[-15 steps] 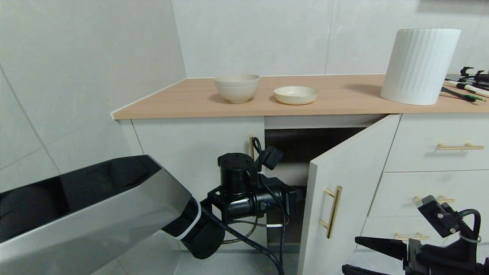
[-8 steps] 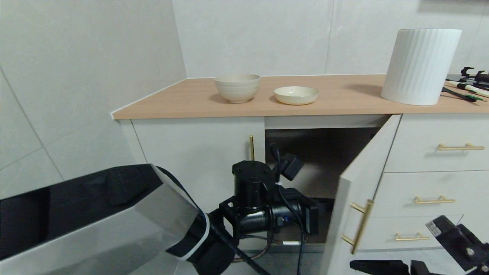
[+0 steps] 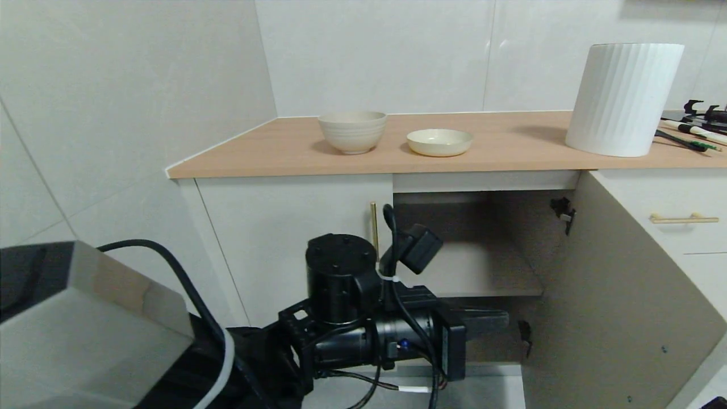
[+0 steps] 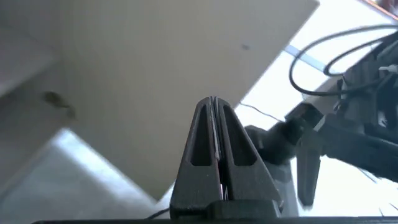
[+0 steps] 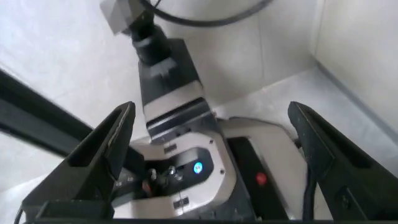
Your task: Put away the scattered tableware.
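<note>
Wooden countertop (image 3: 511, 142) holds the bowl (image 3: 352, 130) and shallow dish (image 3: 439, 141), not yet stored; the cabinet door (image 3: 613, 295) stands wide, likely for them. Left gripper (image 4: 212, 106) sits below, jaws pressed together; right gripper (image 5: 211, 130) has jaws spread, empty.

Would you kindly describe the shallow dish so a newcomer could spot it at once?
Start at the wooden countertop above the open cabinet. Of two cream vessels there, the shallow dish is the right one, low and smooth, unlike the taller ribbed bowl.
</note>
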Robot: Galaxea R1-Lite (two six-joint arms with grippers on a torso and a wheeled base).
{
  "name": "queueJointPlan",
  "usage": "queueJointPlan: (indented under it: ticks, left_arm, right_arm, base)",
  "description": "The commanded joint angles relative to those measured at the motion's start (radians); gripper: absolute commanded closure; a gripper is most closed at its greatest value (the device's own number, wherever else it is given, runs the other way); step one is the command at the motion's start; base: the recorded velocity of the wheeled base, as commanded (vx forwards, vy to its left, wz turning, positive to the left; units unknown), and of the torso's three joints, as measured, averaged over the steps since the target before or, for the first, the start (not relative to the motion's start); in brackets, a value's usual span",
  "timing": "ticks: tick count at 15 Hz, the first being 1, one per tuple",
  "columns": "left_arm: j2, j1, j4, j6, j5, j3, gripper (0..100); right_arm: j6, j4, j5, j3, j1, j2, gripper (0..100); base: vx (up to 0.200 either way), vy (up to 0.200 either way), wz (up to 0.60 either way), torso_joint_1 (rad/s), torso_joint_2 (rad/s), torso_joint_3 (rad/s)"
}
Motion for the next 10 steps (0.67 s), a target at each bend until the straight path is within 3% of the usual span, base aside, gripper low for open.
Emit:
queueJointPlan:
  ticks: [1,3,5,6,7,8,10]
  left_arm:
    - [-0.133,0.105,-0.006,0.001,0.001,0.087,100]
    - [-0.249,0.21,-0.001,0.004,0.0,0.165,100]
    - [-0.323,0.293,0.009,0.028,0.0,0.216,100]
    - [-0.406,0.388,0.052,0.088,0.0,0.256,100]
    - [-0.426,0.413,0.071,0.103,0.0,0.262,100]
    - [-0.518,0.5,0.175,0.149,0.003,0.273,100]
    - [-0.645,0.6,0.319,0.157,0.014,0.268,100]
  right_arm:
    - [0.0,0.046,-0.032,-0.065,-0.025,0.025,0]
    - [0.0,0.102,-0.144,-0.194,-0.083,0.121,0]
    - [-0.002,0.1,-0.181,-0.269,-0.146,0.204,0]
    - [-0.002,0.106,-0.191,-0.366,-0.199,0.275,0]
    - [-0.004,0.106,-0.196,-0.389,-0.218,0.298,0]
    - [-0.007,0.12,-0.208,-0.496,-0.301,0.385,0]
    - [-0.008,0.185,-0.289,-0.603,-0.373,0.489,0]
  base:
    - [0.0,0.0,0.0,0.0,0.0,0.0]
    - [0.0,0.0,0.0,0.0,0.0,0.0]
    - [0.0,0.0,0.0,0.0,0.0,0.0]
    - [0.0,0.0,0.0,0.0,0.0,0.0]
    - [0.0,0.0,0.0,0.0,0.0,0.0]
    - [0.0,0.0,0.0,0.0,0.0,0.0]
    - [0.0,0.0,0.0,0.0,0.0,0.0]
